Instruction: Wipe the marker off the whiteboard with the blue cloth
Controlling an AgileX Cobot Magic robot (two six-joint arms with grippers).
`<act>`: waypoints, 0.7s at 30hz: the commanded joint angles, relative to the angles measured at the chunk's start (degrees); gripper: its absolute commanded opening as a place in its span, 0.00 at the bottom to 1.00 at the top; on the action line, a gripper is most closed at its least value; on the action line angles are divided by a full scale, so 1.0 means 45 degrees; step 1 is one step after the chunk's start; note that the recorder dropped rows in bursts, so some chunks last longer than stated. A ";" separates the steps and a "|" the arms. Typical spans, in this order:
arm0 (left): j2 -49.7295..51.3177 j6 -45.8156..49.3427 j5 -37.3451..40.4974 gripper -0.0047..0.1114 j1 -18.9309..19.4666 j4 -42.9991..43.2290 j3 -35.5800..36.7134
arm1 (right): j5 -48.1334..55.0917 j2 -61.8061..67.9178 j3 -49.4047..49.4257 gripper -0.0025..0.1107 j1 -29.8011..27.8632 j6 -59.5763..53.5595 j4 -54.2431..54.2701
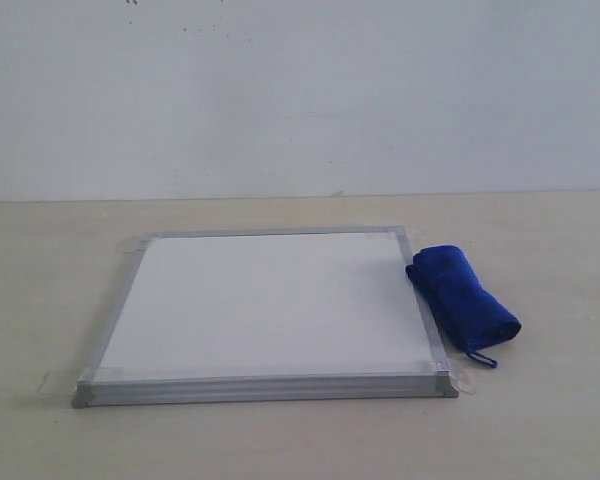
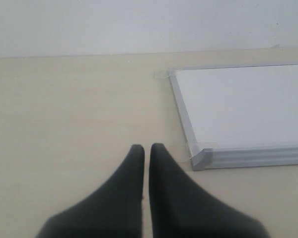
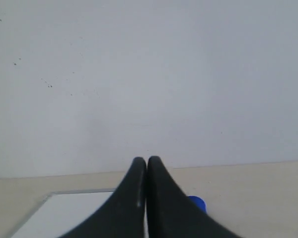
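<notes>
The whiteboard [image 1: 270, 300] lies flat on the table, with a silver-grey frame and clear tape at its corners. Its surface looks plain white in every view, and the marker does not show. The blue cloth [image 1: 463, 297], a rolled bundle with a small loop tag, rests against the board's right edge. Neither gripper appears in the exterior view. My left gripper [image 2: 147, 147] is shut and empty over bare table, just off a near corner of the whiteboard [image 2: 243, 104]. My right gripper [image 3: 147, 159] is shut and empty; past it show part of the whiteboard [image 3: 74, 213] and a bit of the blue cloth [image 3: 197, 203].
A pale beige table [image 1: 540, 420] carries everything, and a plain light wall [image 1: 300, 90] stands behind it. Bare tabletop surrounds the board on the left, front and far right.
</notes>
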 commanded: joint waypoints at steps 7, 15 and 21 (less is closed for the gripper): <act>-0.0026 0.0011 -0.0026 0.07 -0.0064 -0.0097 -0.0015 | -0.1873 -0.0087 0.1858 0.02 0.0013 -0.0023 -0.0052; -0.0026 0.0011 -0.0026 0.07 -0.0064 -0.0097 -0.0015 | -0.1748 -0.0087 0.2613 0.02 0.0013 -0.0732 -0.0144; -0.0026 0.0011 -0.0026 0.07 -0.0064 -0.0097 -0.0015 | 0.1726 -0.0087 0.2613 0.02 0.0013 -0.0648 -0.2294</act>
